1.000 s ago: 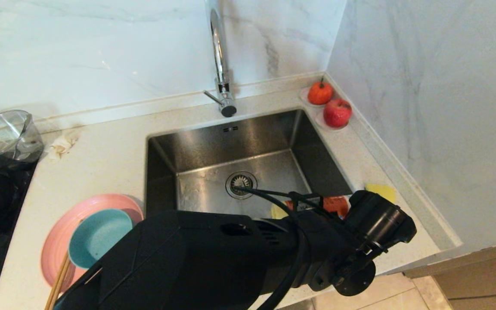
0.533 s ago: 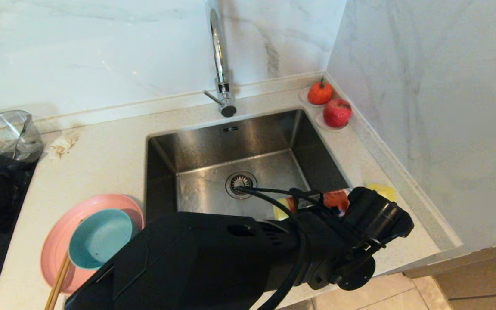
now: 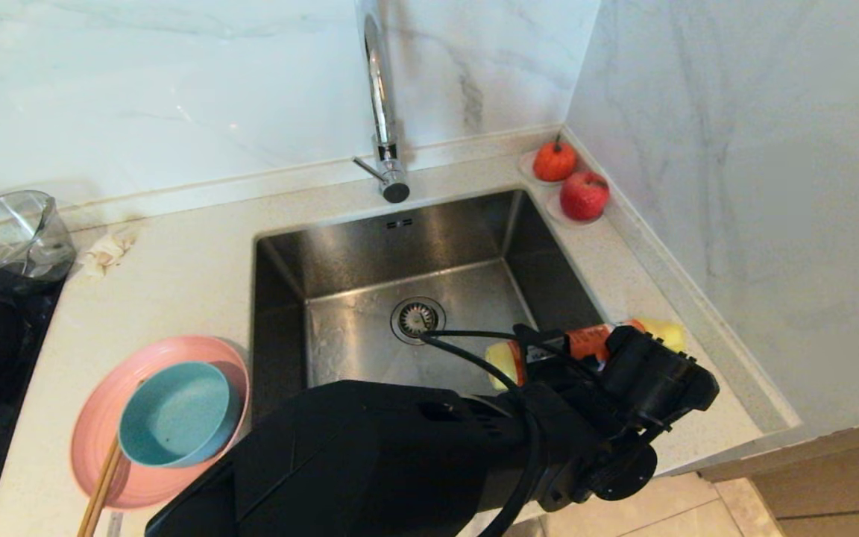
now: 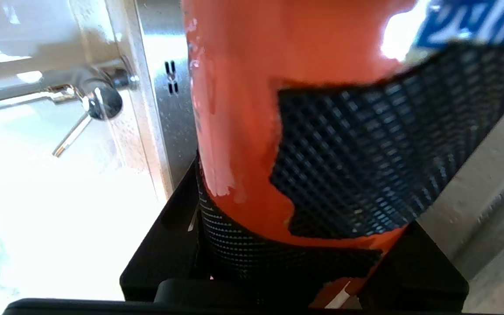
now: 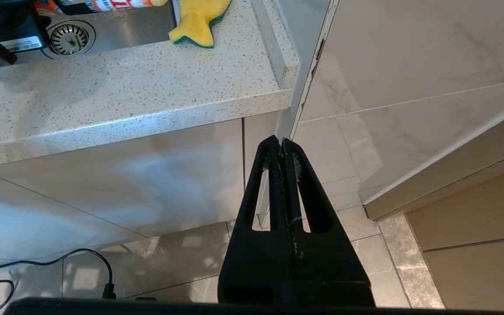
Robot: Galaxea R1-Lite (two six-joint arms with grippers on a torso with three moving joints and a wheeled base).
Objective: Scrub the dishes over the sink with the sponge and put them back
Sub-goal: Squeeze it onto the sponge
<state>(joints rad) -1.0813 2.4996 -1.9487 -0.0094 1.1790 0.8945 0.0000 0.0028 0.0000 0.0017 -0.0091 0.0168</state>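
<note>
The pink plate (image 3: pixel 98 432) lies on the counter left of the sink (image 3: pixel 429 246), with the teal bowl (image 3: pixel 176 414) inside it. On the counter right of the sink, the yellow sponge (image 5: pixel 197 17) shows only as a yellow corner (image 3: pixel 664 332) in the head view. My left gripper (image 4: pixel 278 197) is shut on an orange bottle (image 3: pixel 582 343), which lies nearly level above the sink's front right corner, its yellow end (image 3: pixel 502 362) toward the drain. The right gripper (image 5: pixel 281 142) hangs shut and empty beyond the counter's edge, over the floor.
A tall chrome tap (image 3: pixel 381 97) stands behind the sink. Two red-orange fruits (image 3: pixel 571 179) sit in the back right corner. A clear glass bowl (image 3: pixel 4 231) rests on the black hob, a crumpled tissue (image 3: pixel 105 253) beside it. Chopsticks (image 3: pixel 101 485) lean on the plate.
My left wrist has rolled and the orange bottle has turned flatter and shifted slightly to the right. The forearm has shifted right, uncovering more of the plate and bowl. The right arm stayed still.
</note>
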